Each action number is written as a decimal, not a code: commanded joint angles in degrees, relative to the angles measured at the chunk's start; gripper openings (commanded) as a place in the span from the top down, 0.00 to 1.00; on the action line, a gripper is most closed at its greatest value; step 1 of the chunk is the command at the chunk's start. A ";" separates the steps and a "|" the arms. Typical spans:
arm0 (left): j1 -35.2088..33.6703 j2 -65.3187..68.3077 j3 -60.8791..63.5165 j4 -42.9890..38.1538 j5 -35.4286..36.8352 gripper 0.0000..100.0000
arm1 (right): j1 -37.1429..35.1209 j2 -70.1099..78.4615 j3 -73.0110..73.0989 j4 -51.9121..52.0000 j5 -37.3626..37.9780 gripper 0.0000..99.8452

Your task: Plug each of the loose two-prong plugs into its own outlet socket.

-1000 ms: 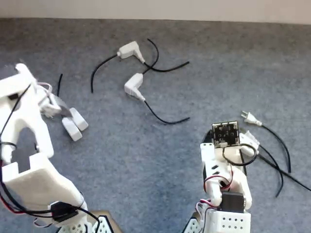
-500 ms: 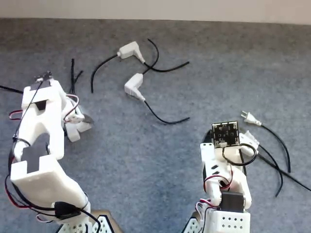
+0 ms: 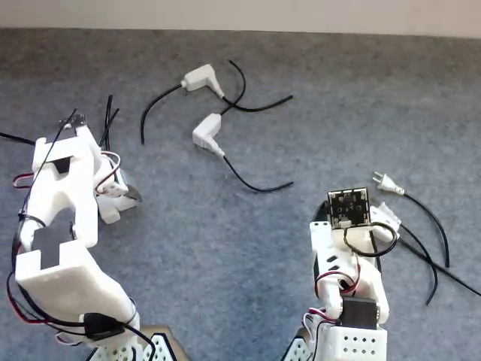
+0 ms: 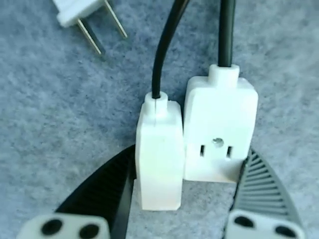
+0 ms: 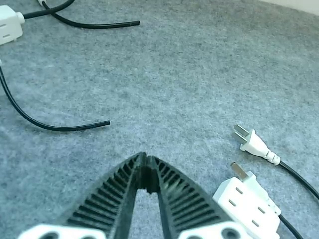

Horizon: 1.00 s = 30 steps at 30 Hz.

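Slotted outlet socket (image 4: 221,134) and side-lying white connector (image 4: 159,154) touch side by side near left edge of carpet (image 3: 263,248), between parted jaws of left gripper (image 4: 190,152); pad contact we cannot judge. Two-prong plug (image 4: 82,11) nearby, body cut off. From above, left arm's wrist covers most of pair. Second plug (image 3: 383,181) near right edge, just beside socket block (image 3: 385,216). Right gripper (image 5: 146,159) pressed together, empty. Far white connector (image 3: 200,77) and mid-carpet white connector (image 3: 207,132): plug or socket, we cannot tell. Since a second ago, left arm swung over pair; right arm unmoved.

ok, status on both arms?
Left gripper open, two outlet sockets between jaws. Right gripper shut, empty. Loose plug beside sockets, unplugged. Nothing in the way.
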 commanded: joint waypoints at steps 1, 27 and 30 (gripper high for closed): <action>-1.01 -2.59 -4.79 5.80 -3.16 0.99 | -0.57 -0.31 7.96 0.40 -0.44 0.99; 20.97 -7.52 7.43 13.71 -41.49 0.97 | -0.57 -0.31 7.96 0.40 -0.44 0.99; 19.56 -7.78 7.60 13.98 -43.25 0.88 | -0.57 -0.31 7.96 0.40 -0.44 0.99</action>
